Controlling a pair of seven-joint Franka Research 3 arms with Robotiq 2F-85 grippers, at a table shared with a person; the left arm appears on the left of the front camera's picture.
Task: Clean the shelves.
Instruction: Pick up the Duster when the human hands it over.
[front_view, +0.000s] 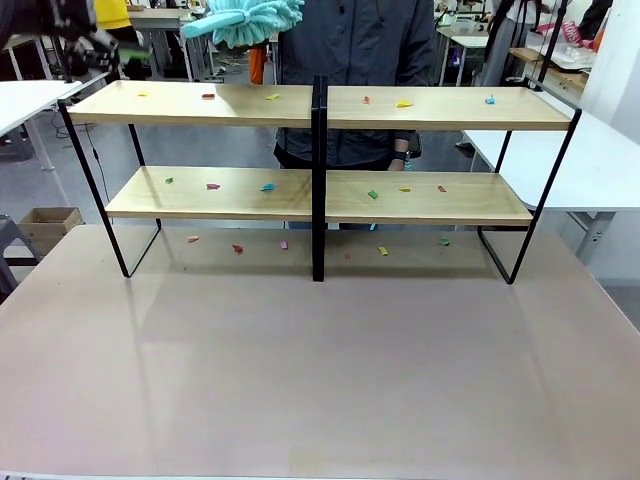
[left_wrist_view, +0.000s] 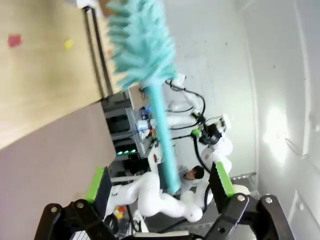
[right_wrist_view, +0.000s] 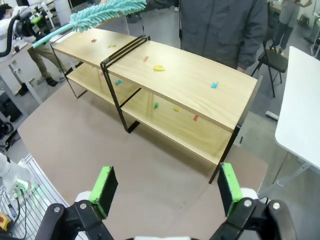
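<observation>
Teal duster is ahead of the left gripper's wide-open fingers; the right gripper gapes empty.

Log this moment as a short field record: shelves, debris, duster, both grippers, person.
shelves: two-tier wood rack with a black frame, standing on the table
debris: small coloured scraps on the top boards, the lower boards and the table beneath
duster: teal, fluffy head raised above the top left board
left gripper: fingers spread wide, duster handle ahead of them; how it is held is unclear
right gripper: open, empty, above the table
person: standing behind the rack
</observation>
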